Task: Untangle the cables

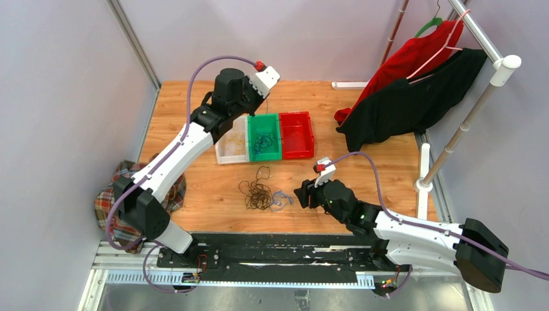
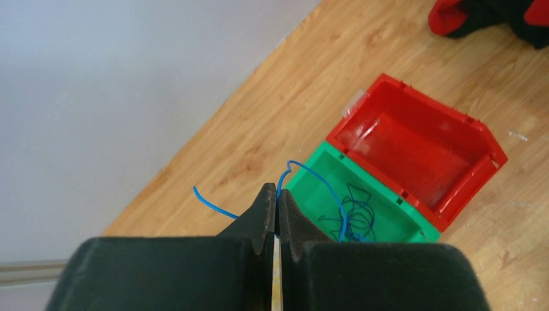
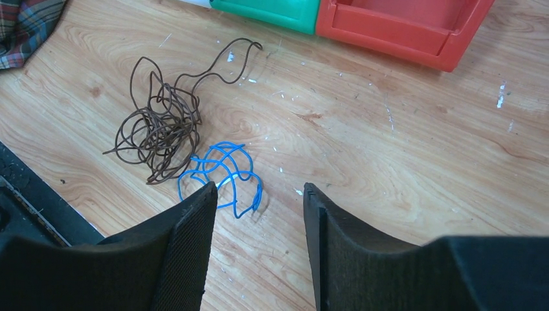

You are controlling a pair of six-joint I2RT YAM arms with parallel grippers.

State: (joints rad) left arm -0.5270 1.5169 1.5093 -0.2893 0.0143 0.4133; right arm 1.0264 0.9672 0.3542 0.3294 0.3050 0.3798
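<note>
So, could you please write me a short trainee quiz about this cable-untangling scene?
1. True or false: the left gripper is shut on a blue wire.
2. Which bin does that wire trail into? A red bin, B green bin.
3. Fill in: the open right gripper hovers near a blue tangle beside a ____ tangle.
Key: 1 true; 2 B; 3 brown.

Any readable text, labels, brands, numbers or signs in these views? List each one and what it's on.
None can be read in any view.
The red bin, green bin and clear bin show plain walls with no label.
The left arm and right arm show no legible marking; anything printed on them is too small to make out.
</note>
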